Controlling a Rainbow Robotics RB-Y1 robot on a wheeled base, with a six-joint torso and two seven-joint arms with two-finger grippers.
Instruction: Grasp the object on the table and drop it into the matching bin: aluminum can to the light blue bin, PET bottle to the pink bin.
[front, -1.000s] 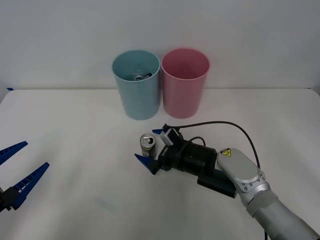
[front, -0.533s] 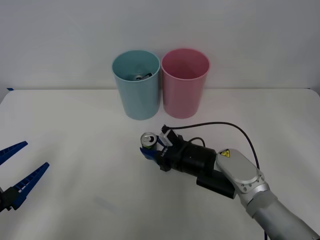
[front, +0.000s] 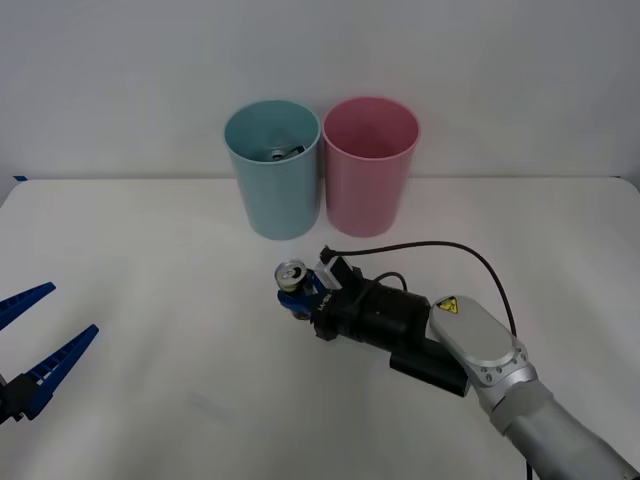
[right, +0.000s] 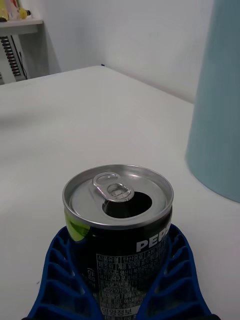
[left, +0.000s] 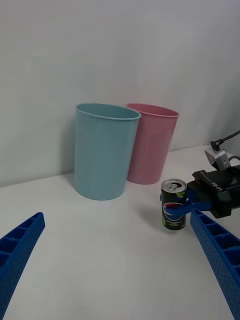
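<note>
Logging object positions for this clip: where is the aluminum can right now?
In the front view the aluminum can stands upright mid-table, clamped in the right pincer, just in front of the light blue bin.

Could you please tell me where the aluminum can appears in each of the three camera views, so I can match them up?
Front view: the aluminum can stands mid-table, in front of the light blue bin, held in the right gripper.
Right wrist view: the can sits low in the picture between the blue fingers.
Left wrist view: the can is right of centre.
Shared landmark: the light blue bin.
</note>
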